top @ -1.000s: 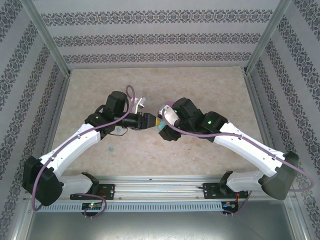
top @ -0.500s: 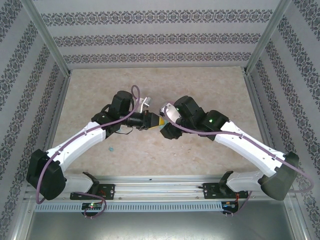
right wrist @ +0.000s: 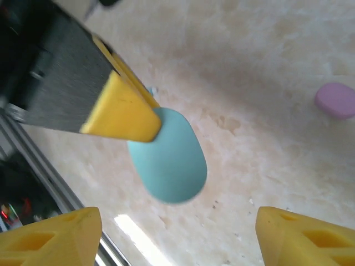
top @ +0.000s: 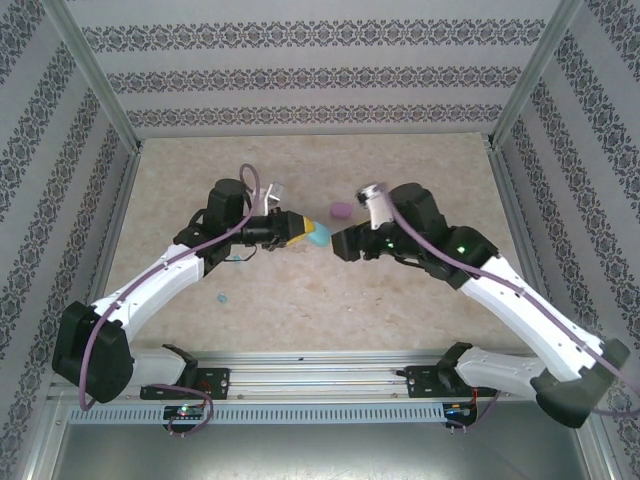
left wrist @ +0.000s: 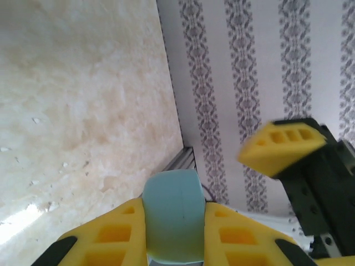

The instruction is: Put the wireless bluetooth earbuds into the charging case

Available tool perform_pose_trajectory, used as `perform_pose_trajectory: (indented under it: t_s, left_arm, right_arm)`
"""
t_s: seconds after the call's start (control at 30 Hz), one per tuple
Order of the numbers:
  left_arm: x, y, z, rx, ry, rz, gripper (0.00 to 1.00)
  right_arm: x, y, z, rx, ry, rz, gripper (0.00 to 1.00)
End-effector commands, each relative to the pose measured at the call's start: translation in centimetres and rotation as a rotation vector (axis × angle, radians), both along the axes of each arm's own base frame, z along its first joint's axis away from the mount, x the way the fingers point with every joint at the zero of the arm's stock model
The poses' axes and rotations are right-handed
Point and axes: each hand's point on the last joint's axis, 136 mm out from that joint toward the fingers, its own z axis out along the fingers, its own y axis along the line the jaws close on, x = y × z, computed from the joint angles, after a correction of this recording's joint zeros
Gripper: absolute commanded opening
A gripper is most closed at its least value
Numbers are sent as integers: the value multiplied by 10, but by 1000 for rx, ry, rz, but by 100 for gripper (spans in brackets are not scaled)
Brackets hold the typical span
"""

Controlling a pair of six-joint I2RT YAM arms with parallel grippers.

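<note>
1. The left gripper [top: 297, 229] sits near the middle of the beige speckled worktop [top: 420, 300], pointing toward 3 o'clock in the top view.
2. Its yellow jaws are clamped on a turquoise oval plastic charging case [top: 317, 237], one on each flat side. About half of the case sticks out past the tips.
3. In the left wrist view, the turquoise case [left wrist: 172, 213] stands edge-on between the two yellow pads, and a faint seam runs down its narrow side.
4. The right gripper [right wrist: 175, 227] faces the left one from the 3 o'clock side. It is near the case and does not touch it.
5. Its jaws stand wide apart with nothing between them. In its wrist view, the case [right wrist: 172, 163] hangs ahead of the gap.
6. Two tiny light blue plastic earbuds lie on the worktop, well apart from both grippers. They are between 7 and 8 o'clock from the left gripper.
7. A pale pink oval plastic case [top: 341, 210] rests on the worktop at 1 o'clock from the turquoise case, close to it but apart.
8. A patterned wall [left wrist: 238, 83] stands behind the held case in the left wrist view.
</note>
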Motion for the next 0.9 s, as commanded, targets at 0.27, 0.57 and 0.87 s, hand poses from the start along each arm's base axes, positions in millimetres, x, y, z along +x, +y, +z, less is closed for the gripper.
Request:
perform_pose_trajectory:
  t_s: [0.27, 0.57, 0.87]
  left_arm:
    - [15, 10, 51, -144, -106, 84, 14]
    - [18, 11, 59, -188, -106, 106, 14]
    - [20, 9, 59, -213, -95, 108, 14]
  right_arm:
    - [26, 2, 10, 555, 320, -246, 75]
    - [39, 36, 14, 662, 427, -174, 76]
    - [46, 65, 14, 725, 502, -94, 62]
